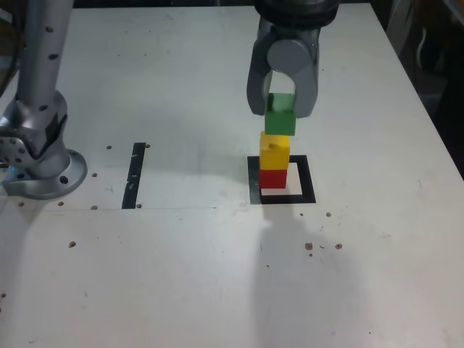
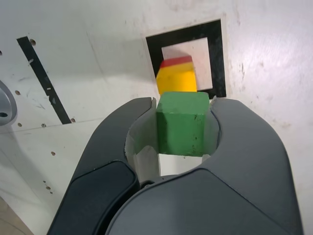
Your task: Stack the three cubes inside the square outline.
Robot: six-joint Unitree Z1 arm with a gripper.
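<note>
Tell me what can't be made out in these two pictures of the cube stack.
- Whether the green cube already rests on the yellow cube: its underside is hidden in both views.
- Red cube: the wrist view shows only a blurred strip behind the yellow cube.
- Square outline: in the exterior view the stack covers part of its back edge.
- Gripper: cut off at the exterior view's top.

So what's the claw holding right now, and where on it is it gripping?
The claw is shut on the green cube, gripping its two opposite side faces, just above the yellow cube.
</note>
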